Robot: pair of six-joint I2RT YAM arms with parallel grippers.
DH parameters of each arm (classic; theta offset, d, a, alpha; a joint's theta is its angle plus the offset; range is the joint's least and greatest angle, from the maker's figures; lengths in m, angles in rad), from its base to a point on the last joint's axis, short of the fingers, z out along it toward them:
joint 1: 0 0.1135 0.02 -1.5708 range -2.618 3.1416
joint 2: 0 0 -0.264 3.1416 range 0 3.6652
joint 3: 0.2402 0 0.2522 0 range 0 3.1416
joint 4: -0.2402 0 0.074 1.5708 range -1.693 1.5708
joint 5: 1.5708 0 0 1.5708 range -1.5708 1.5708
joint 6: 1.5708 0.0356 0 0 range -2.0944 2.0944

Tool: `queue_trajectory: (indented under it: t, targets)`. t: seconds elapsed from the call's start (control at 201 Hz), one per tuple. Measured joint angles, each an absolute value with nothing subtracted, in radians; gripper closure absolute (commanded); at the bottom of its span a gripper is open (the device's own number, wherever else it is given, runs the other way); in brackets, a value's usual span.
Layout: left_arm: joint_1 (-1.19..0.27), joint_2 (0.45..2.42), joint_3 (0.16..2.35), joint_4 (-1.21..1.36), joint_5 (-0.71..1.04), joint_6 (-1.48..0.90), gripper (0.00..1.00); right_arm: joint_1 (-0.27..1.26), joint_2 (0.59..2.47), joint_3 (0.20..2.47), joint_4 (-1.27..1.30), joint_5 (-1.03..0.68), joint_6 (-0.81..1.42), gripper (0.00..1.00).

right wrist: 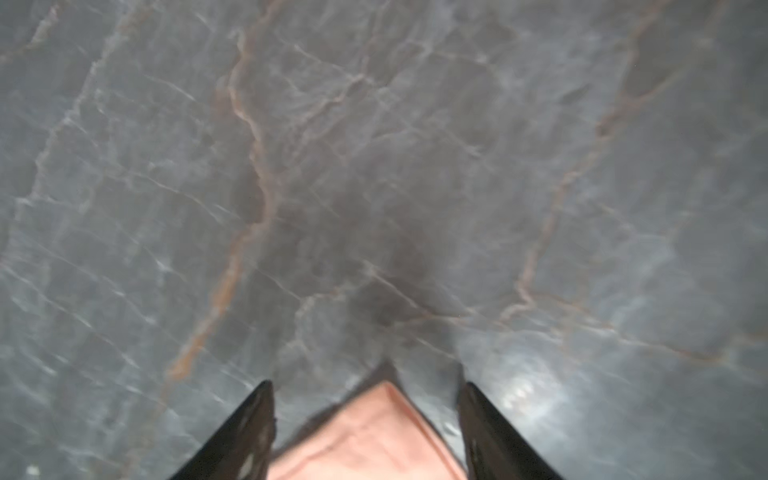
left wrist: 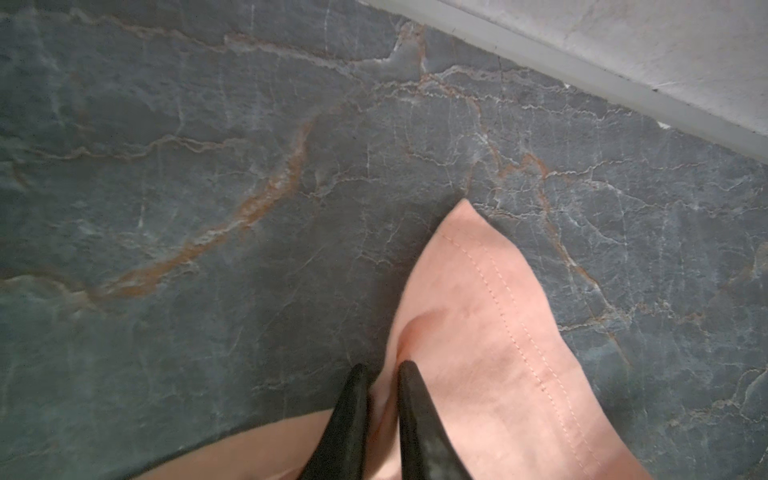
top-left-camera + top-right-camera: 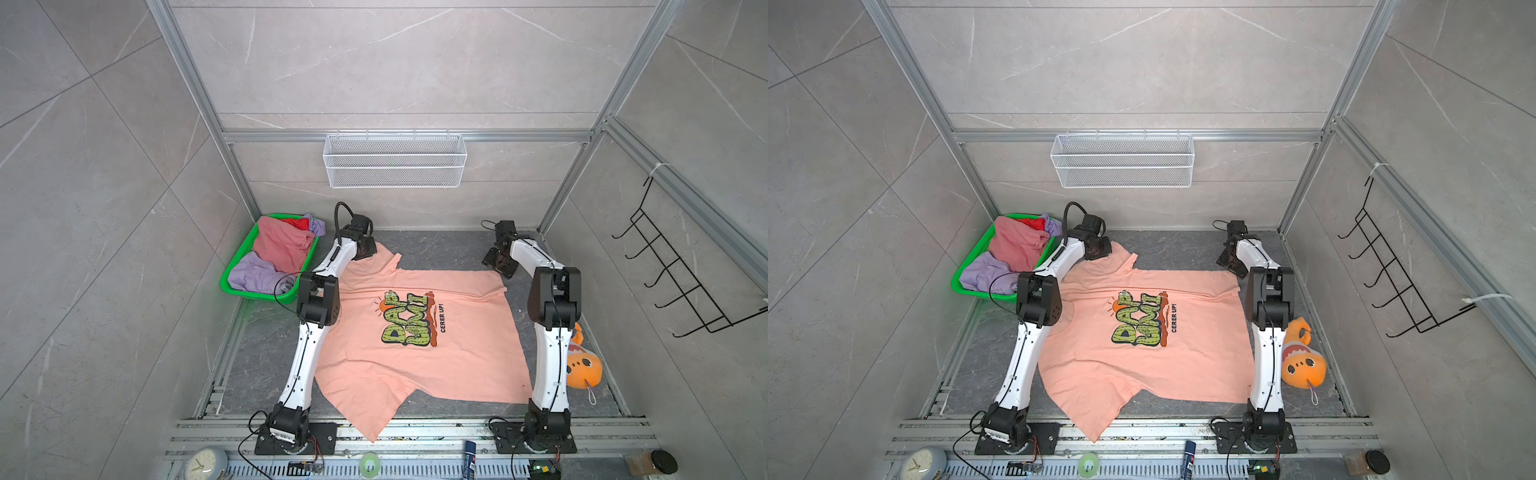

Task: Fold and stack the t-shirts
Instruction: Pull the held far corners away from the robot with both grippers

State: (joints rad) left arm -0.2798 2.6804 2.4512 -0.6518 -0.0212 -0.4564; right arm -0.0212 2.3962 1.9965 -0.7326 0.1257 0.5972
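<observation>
Pinching a fold of the peach t-shirt at its far sleeve, the left gripper has its jaws nearly together on the cloth, while the right gripper stands jaws apart astride the far hem corner. The shirt lies flat, graphic up, long axis running across the dark marble table between the arms, bare stone beyond its far edge

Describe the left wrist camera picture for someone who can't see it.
Two black tips of the left gripper pinch a fold of a peach t-shirt, whose stitched corner points across a dark grey, veined tabletop. A pale wall crosses one corner.
</observation>
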Motion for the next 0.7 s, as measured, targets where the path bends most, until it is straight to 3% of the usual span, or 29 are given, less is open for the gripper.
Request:
queue_trajectory:
  t: [0.06, 0.149, 0.249, 0.393, 0.423, 0.697]
  targets:
    - [-0.279, 2.675, 2.443, -0.649, -0.022, -0.457, 0.83, -0.021, 2.410, 2.023, -0.750, 0.117, 0.602, 0.41]
    - [-0.277, 2.667, 2.428, -0.646, -0.021, -0.459, 0.86, -0.022, 2.410, 2.020, -0.760, 0.097, 0.611, 0.72]
    - [-0.274, 2.661, 2.416, -0.643, -0.018, -0.468, 0.91, -0.025, 2.406, 2.008, -0.754, 0.080, 0.629, 0.89]
    - [-0.268, 2.656, 2.410, -0.638, -0.005, -0.483, 0.96, -0.028, 2.400, 2.001, -0.742, 0.052, 0.647, 1.00]
    - [-0.267, 2.656, 2.410, -0.635, 0.001, -0.487, 1.00, -0.028, 2.399, 2.000, -0.739, 0.048, 0.646, 1.00]
    - [-0.244, 2.647, 2.410, -0.591, 0.027, -0.498, 1.00, -0.027, 2.318, 2.005, -0.680, 0.041, 0.646, 1.00]
